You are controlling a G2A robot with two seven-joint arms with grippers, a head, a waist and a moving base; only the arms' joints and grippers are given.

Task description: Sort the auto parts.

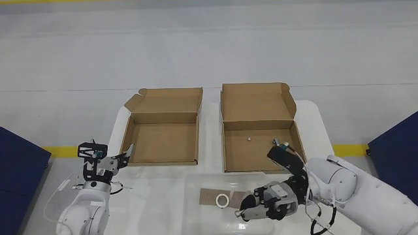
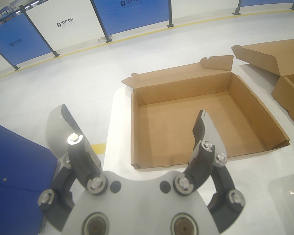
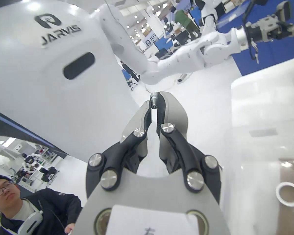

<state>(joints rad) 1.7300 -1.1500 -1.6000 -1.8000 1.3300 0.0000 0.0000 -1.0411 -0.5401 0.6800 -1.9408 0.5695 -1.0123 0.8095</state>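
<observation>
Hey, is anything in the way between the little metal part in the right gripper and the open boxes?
Nothing visible blocks it. The metal part, pinched in the right gripper, is close to the right box, whose lid is folded back; only its low front wall lies between.

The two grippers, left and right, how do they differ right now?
The left gripper has its fingers spread wide with nothing between them; the right gripper has its fingers nearly together, pinching a small metal part at the tips. The left gripper is by the near corner of the left cardboard box; the right gripper is near a white ring. Both share the same grey-and-black finger build.
</observation>
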